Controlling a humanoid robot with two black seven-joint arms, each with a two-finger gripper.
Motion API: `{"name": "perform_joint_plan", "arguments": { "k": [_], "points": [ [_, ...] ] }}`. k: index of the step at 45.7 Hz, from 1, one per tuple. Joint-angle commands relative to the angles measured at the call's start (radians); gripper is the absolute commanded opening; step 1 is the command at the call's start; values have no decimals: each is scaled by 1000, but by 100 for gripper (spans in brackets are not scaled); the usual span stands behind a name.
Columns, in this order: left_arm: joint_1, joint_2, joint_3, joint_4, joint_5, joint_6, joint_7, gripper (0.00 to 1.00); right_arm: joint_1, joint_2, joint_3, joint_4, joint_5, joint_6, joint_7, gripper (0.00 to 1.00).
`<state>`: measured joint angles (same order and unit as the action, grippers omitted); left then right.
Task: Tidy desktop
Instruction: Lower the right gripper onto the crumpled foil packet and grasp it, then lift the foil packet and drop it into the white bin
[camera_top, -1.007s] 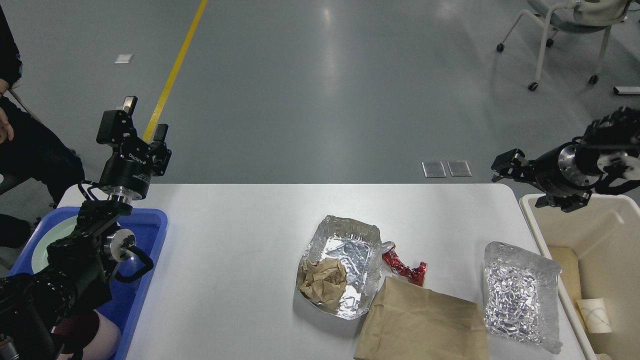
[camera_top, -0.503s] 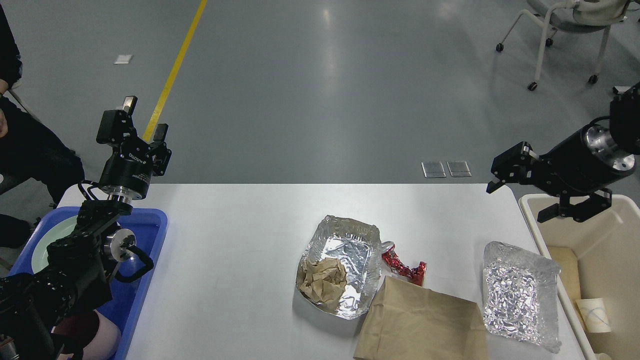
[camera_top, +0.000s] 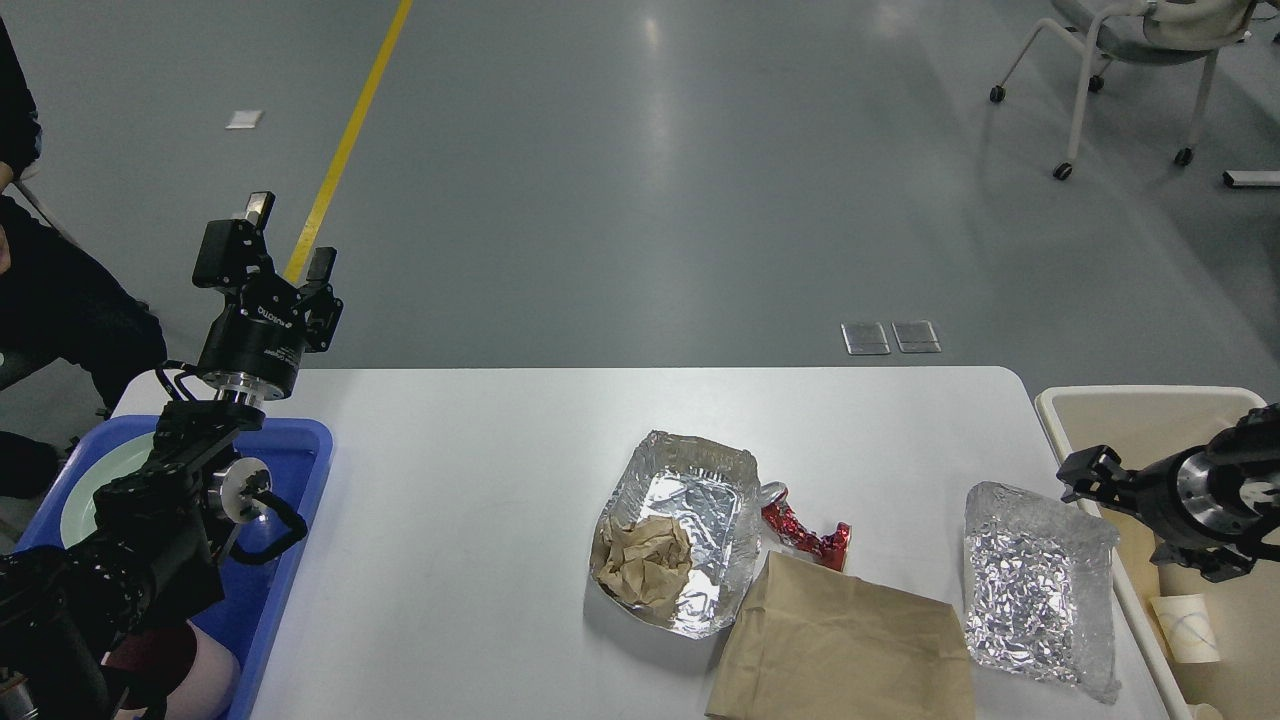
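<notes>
Since the earlier frames the right gripper (camera_top: 1085, 478) has dropped from high over the far end of the beige bin (camera_top: 1110, 402) to a low spot just beside the right edge of the crumpled foil sheet (camera_top: 1040, 585); its jaws stand wide apart with nothing between them. The left gripper (camera_top: 268, 232) has not shifted: it hangs above the far end of the blue tray (camera_top: 300, 470) with its fingers spread and nothing between them. The counter (camera_top: 470, 500) itself, white and smooth, carries the litter on its near right part: an open foil tray (camera_top: 700, 500) with a wad of brown paper (camera_top: 645, 560) inside, a red wrapper (camera_top: 800, 535) just beside it, a flat brown paper bag (camera_top: 850, 650), and the foil sheet. The foil sheet looks very light, thin and easily crushed, likely slippery on the smooth top; a pinch at its raised right rim, nearest the bin, seems the surest hold.
</notes>
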<state>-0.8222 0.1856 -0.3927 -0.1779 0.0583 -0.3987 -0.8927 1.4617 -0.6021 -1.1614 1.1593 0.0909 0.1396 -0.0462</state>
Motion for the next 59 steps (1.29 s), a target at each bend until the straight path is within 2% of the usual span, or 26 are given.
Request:
{"name": "perform_joint_plan", "arguments": {
  "k": [1, 14, 21, 29, 35, 37, 42, 45, 51, 59],
  "points": [
    [0, 0, 0, 0, 0, 0, 0, 96, -95, 5, 63, -58, -57, -8, 2, 100],
    [0, 0, 0, 0, 0, 0, 0, 96, -277, 64, 124, -203, -82, -107, 0, 100],
    [0, 0, 0, 0, 0, 0, 0, 96, -365, 107, 149, -303, -82, -117, -1, 99],
    [0, 0, 0, 0, 0, 0, 0, 96, -411, 116, 195, -352, -80, -126, -1, 96],
    [0, 0, 0, 0, 0, 0, 0, 96, -426, 130, 196, -362, -82, -190, -1, 72],
    [0, 0, 0, 0, 0, 0, 0, 96, -437, 136, 196, -362, -82, -225, -1, 67],
    [0, 0, 0, 0, 0, 0, 0, 96, -442, 145, 196, -360, -82, -278, -1, 31],
    [0, 0, 0, 0, 0, 0, 0, 96, -440, 148, 196, -362, -82, -284, -1, 24],
    [0, 0, 0, 0, 0, 0, 0, 96, -440, 170, 196, -372, -82, -305, -1, 0],
    [0, 0, 0, 0, 0, 0, 0, 96, -439, 182, 203, -379, -80, -310, -1, 0]
  ]
}}
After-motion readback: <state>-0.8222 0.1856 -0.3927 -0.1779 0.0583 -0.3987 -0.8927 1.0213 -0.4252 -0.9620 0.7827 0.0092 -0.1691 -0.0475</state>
